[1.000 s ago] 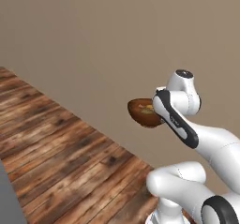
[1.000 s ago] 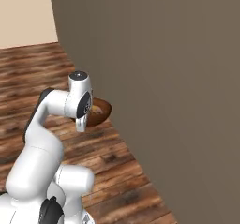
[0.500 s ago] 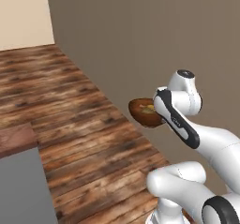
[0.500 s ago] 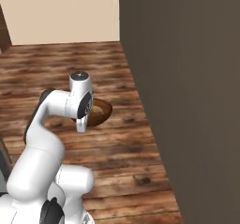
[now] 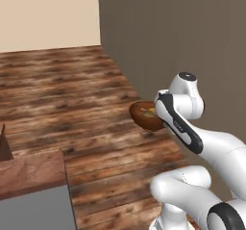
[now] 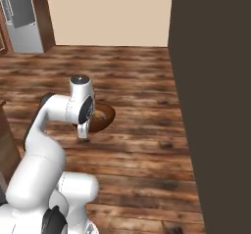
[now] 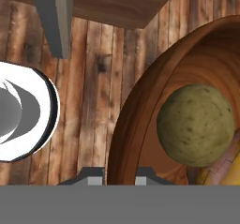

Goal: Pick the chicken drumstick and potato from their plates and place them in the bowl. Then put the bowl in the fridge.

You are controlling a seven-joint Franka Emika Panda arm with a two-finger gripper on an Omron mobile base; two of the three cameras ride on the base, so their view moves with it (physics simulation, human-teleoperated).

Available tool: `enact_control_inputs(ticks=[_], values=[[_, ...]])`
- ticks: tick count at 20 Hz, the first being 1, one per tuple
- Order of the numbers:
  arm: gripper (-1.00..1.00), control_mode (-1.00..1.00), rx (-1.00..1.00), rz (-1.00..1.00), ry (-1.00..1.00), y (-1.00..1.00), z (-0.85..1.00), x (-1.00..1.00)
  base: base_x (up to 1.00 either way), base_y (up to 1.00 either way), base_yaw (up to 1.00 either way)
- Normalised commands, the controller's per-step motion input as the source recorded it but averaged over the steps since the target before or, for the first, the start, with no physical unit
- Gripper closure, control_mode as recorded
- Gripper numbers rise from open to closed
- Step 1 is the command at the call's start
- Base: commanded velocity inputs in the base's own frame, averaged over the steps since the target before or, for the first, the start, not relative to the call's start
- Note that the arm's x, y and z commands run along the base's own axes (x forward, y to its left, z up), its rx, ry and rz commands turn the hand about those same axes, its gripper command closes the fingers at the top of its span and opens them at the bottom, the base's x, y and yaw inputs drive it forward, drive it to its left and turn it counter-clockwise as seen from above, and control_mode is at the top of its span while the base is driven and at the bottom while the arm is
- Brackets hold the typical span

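While the gripper [image 7: 119,174] pinched the bowl [image 7: 140,120] rim, the fridge [image 6: 19,17] stood far behind-left.

Two rear base views sharing the bowl [image 5: 146,114]; close downward hand view.

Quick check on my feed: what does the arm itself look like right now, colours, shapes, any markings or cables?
The arm is glossy white with rounded, tube-like links and bulbous joints. A long dark grey-black band runs along one link, and dark rings mark the joints; one round joint cap has a dark centre. No cables are visible, but there is small light lettering on the dark band. The hand ends in two small dark finger tips with pale grey faces.
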Motion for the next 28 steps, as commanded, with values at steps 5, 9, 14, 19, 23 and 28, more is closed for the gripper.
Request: enact_control_inputs(ticks=[5,9,14,19,23,28], values=[[1.00,1.00,0.00,0.00,0.00,0.00,0.00,0.00,0.92,0.00,0.31],[1.00,1.00,0.00,0.00,0.00,0.00,0.00,0.00,0.93,0.00,0.29],[1.00,1.00,0.00,0.00,0.00,0.00,0.00,0.00,0.94,0.00,0.29],[1.00,1.00,0.00,0.00,0.00,0.00,0.00,0.00,0.93,0.00,0.29],[1.00,1.00,0.00,0.00,0.00,0.00,0.00,0.00,0.93,0.00,0.29],[1.00,1.00,0.00,0.00,0.00,0.00,0.00,0.00,0.93,0.02,0.30]])
